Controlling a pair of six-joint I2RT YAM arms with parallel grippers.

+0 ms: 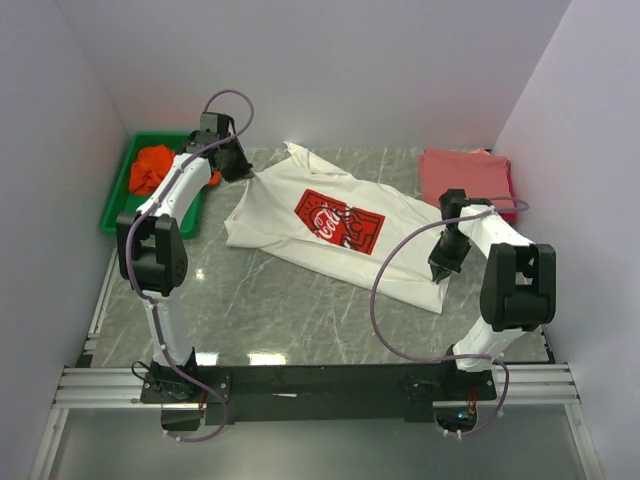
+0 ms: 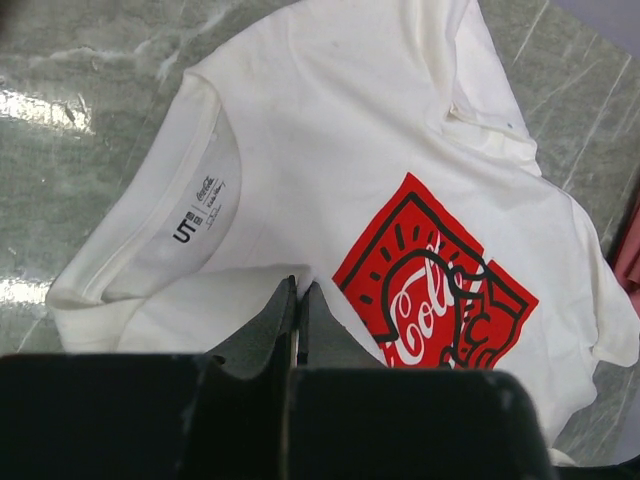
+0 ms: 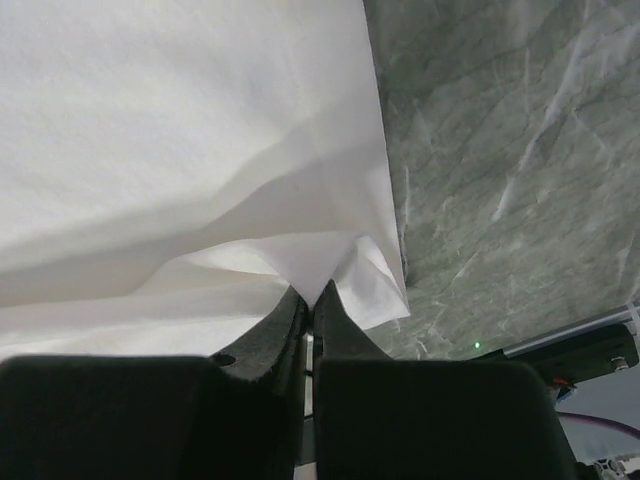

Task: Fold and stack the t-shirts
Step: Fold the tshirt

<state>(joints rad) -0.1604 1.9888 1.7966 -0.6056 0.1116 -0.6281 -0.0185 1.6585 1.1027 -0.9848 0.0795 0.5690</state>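
The white t-shirt (image 1: 330,225) with a red square print (image 1: 338,219) lies spread face up, slanting across the table. My left gripper (image 1: 243,172) is shut on its shoulder cloth beside the collar. The left wrist view shows that gripper (image 2: 302,285) pinching white cloth (image 2: 330,130), with the neck label just to the left. My right gripper (image 1: 438,272) is shut on the shirt's near right hem corner, and in the right wrist view the right gripper (image 3: 312,292) pulls the cloth (image 3: 180,130) into a peak. An orange t-shirt (image 1: 150,170) sits crumpled at back left. Folded salmon-pink t-shirts (image 1: 465,175) lie at back right.
A green plastic tray (image 1: 115,200) at the back left holds the orange t-shirt. White walls close in the grey marble table (image 1: 300,310) on three sides. A black rail (image 1: 320,380) with the arm bases runs along the near edge.
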